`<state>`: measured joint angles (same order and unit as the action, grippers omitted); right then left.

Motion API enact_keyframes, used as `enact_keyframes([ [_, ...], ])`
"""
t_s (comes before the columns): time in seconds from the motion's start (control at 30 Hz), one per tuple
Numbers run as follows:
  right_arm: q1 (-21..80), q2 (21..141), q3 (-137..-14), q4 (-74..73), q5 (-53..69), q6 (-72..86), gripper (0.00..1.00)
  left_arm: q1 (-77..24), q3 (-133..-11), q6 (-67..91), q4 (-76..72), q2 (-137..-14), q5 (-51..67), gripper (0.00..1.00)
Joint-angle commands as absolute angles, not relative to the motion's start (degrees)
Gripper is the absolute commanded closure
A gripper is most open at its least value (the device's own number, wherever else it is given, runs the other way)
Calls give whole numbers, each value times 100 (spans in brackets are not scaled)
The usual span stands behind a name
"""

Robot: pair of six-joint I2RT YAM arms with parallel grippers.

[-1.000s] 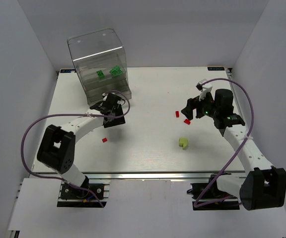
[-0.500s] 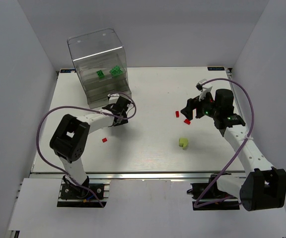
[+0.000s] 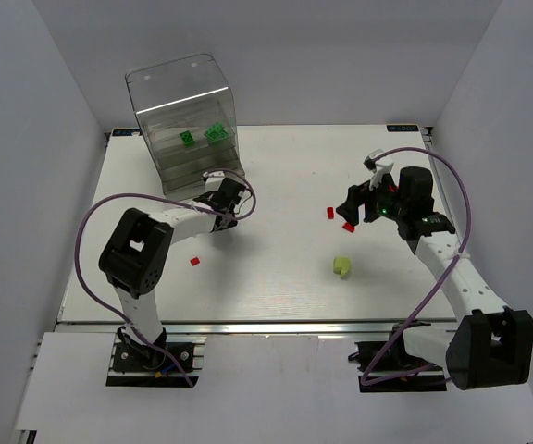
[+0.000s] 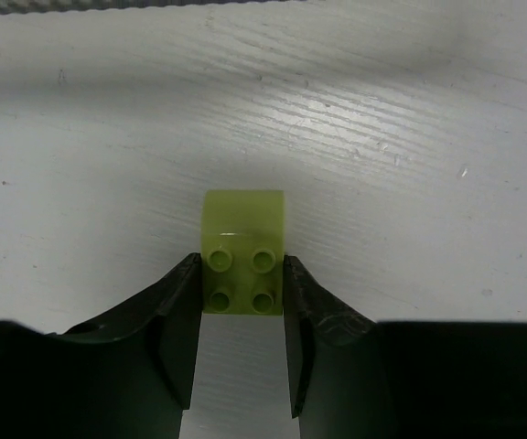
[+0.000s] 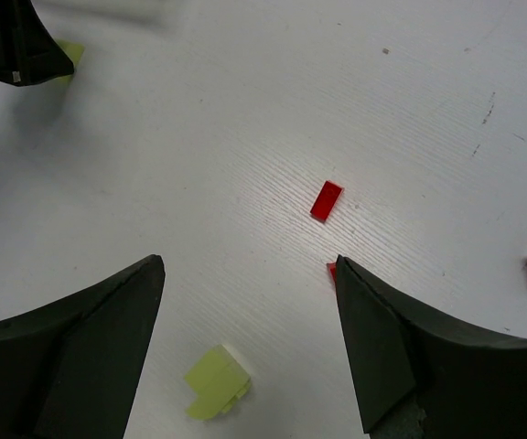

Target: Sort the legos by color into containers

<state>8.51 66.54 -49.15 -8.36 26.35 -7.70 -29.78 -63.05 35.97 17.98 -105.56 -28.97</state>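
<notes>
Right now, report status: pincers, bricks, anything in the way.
Left pincer closed on pale yellow-green brick. Right pincer open over red bricks. Two green bricks in cabinet. No obstruction seen.

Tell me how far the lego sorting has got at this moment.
Done: two green bricks sit inside the clear cabinet. In hand: the left gripper has its fingers against both sides of a yellow-green brick resting on the table. The right gripper is open above the red bricks, holding nothing. Left: four red bricks and a second yellow-green brick lie loose on the table.
</notes>
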Motion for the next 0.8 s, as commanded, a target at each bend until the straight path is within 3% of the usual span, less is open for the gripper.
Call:
enact_keyframes([
  [0.0, 817, 6688, -4896, -615, 2751, -791, 20, -3014, -6232, 3490, 1574, -10346, -2637, 89],
  [0.07, 809, 6706, -4896, -633, 2777, -809, 20, -3076, -6109, 3288, 1434, -9942, -2000, 100],
  [0.23, 817, 6724, -4896, -659, 2997, -852, 27, -3128, -6309, 2576, 1177, -8967, -1230, 100],
  [0.33, 817, 6750, -4913, -694, 3146, -888, 38, -3059, -6784, 2321, 1388, -8842, -1537, 100],
  [0.37, 800, 6750, -4913, -712, 3225, -914, 50, -3006, -6924, 2294, 1545, -8903, -1590, 100],
  [0.43, 817, 6794, -4931, -729, 3287, -914, 66, -2945, -7390, 2294, 1730, -9069, -1932, 100],
  [0.47, 826, 6794, -4931, -729, 3322, -914, 81, -2944, -7574, 2268, 1888, -9331, -2169, 100],
  [0.57, 817, 6750, -4922, -747, 3366, -940, 98, -2822, -8286, 2250, 2082, -9972, -2443, 100],
  [0.77, 817, 6732, -4913, -729, 3366, -984, 100, -2716, -9465, 2250, 2189, -10862, -2716, 100],
])
